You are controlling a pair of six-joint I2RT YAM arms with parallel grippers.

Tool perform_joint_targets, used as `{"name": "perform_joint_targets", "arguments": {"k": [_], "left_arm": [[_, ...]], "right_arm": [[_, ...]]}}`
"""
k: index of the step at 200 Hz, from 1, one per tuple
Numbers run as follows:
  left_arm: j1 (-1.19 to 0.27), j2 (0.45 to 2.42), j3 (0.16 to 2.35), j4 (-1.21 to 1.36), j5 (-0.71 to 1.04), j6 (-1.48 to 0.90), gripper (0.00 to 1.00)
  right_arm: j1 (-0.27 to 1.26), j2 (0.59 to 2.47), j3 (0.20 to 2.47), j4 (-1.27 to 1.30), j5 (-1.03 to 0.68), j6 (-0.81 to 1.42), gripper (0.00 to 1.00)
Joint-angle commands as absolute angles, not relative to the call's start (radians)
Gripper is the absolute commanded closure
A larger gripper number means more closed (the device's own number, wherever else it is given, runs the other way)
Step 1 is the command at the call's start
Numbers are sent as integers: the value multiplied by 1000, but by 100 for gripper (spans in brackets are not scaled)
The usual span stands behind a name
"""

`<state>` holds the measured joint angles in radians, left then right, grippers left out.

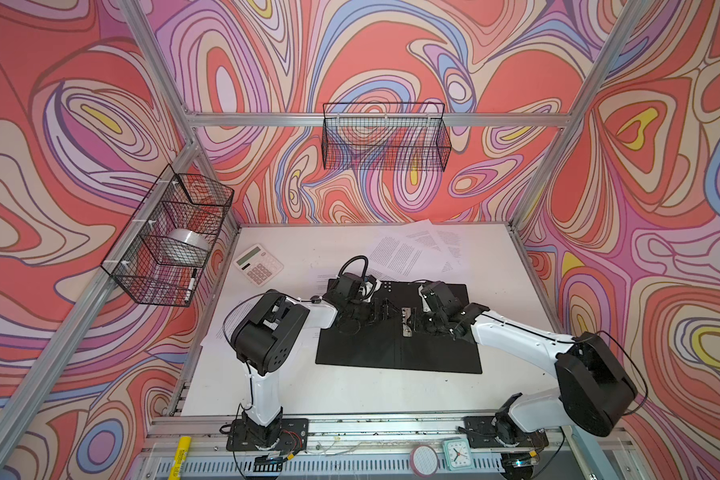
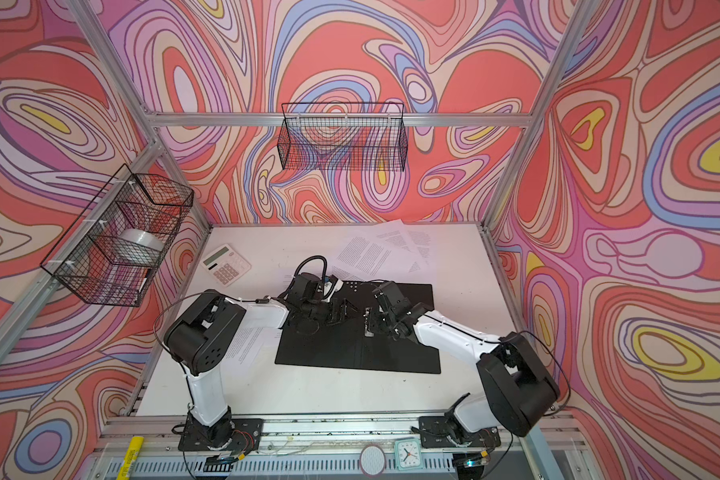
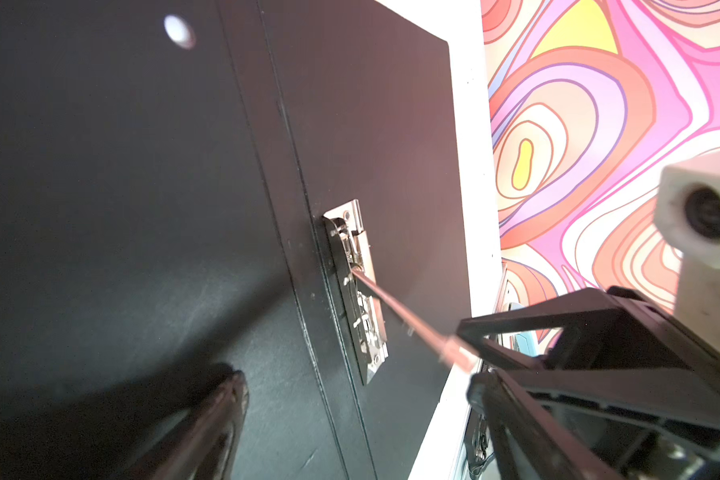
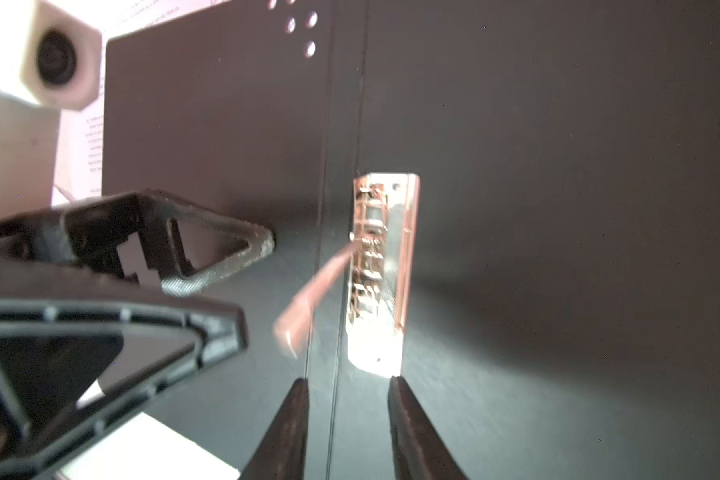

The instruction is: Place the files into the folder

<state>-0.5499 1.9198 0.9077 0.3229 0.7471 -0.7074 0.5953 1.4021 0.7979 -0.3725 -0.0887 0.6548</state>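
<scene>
On the white worktop (image 1: pixel 329 395) the folder (image 1: pixel 391 357) lies open and flat, with its black inside up, about in the middle. Along its spine sits the metal spine clip (image 4: pixel 381 270), and the thin lever (image 3: pixel 400 316) of this clip stands up at a slant; it looks blurred in the right wrist view. The left claw (image 4: pixel 258 286) hangs low over the left half of the folder, near the clip, with its fingers spread wide and nothing between them. The right claw (image 4: pixel 348 386) is just beside one end of the clip. Its two fingers are apart, one on each side of the spine crease, and they pinch nothing. The files (image 1: pixel 408 249) lie outside the folder: several printed sheets overlap on the far side of the worktop, and one more sheet (image 2: pixel 246 345) lies left of the folder, partly under the left arm. A white-and-pink calculator (image 1: pixel 258 264) rests near the far left corner, apart from the folder.
</scene>
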Motion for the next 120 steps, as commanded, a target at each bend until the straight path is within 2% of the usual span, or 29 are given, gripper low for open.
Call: {"name": "perform_joint_targets", "arguments": {"k": [1, 12, 31, 44, 93, 120], "left_arm": [[-528, 2033, 805, -20, 563, -726, 10], [-528, 2031, 805, -17, 565, -729, 10], [-528, 2026, 808, -17, 568, -729, 10], [-528, 2024, 808, -16, 576, -730, 10], [-528, 2017, 810, -19, 582, -728, 10], [-528, 2015, 795, 18, 604, -746, 7]], "right_arm": [[590, 1322, 765, -468, -65, 618, 70], [589, 1306, 739, -465, -71, 619, 75], [590, 1317, 702, -425, -125, 615, 91], [589, 1336, 681, -375, -169, 621, 95], [590, 1456, 699, -191, -321, 629, 95], [589, 1509, 732, -159, -331, 629, 91]]}}
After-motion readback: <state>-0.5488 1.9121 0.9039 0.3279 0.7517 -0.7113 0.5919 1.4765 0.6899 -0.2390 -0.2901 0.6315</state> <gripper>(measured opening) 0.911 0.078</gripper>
